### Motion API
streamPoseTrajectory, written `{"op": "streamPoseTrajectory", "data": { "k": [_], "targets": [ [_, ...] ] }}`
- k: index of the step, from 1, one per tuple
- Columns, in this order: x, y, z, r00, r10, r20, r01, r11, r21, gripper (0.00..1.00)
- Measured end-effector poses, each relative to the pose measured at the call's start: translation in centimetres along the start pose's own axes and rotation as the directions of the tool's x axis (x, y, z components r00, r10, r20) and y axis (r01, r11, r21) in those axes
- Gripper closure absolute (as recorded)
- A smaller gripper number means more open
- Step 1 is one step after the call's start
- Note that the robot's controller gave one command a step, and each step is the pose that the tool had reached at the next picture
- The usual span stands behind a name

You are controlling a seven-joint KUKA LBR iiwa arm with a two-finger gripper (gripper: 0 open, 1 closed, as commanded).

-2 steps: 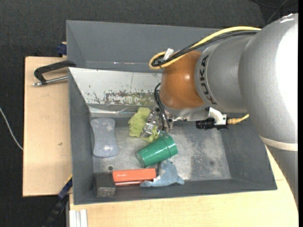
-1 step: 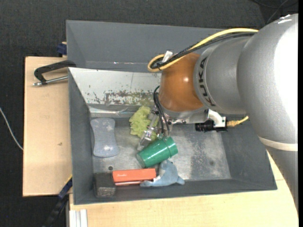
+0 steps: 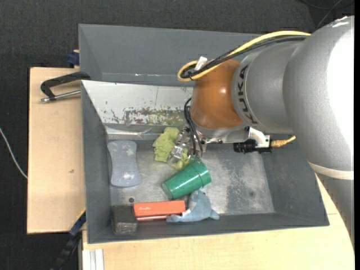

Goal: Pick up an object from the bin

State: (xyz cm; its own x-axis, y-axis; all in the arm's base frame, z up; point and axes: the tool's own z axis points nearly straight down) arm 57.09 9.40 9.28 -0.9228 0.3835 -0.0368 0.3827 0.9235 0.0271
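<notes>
My gripper (image 3: pixel 183 145) reaches down under the orange wrist cover to the middle of the bin, its metal fingers against a crumpled yellow-green cloth thing (image 3: pixel 166 143). Part of that cloth shows just below the fingers, beside the rim of a green plastic cup (image 3: pixel 187 180) that lies on its side right under the gripper. Whether anything sits between the fingers is hidden by the wrist.
A pale translucent bone-shaped piece (image 3: pixel 124 162) lies at the left. Along the front wall lie an orange flat block (image 3: pixel 159 208), a dark grey block (image 3: pixel 123 219) and a blue-grey soft thing (image 3: pixel 198 208). The arm covers the bin's right back part.
</notes>
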Motion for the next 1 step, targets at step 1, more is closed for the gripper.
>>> {"op": "streamPoseTrajectory", "data": {
  "k": [1],
  "targets": [
    [0.0,0.0,0.0,1.0,0.0,0.0,0.0,1.0,0.0,1.0]
  ]
}}
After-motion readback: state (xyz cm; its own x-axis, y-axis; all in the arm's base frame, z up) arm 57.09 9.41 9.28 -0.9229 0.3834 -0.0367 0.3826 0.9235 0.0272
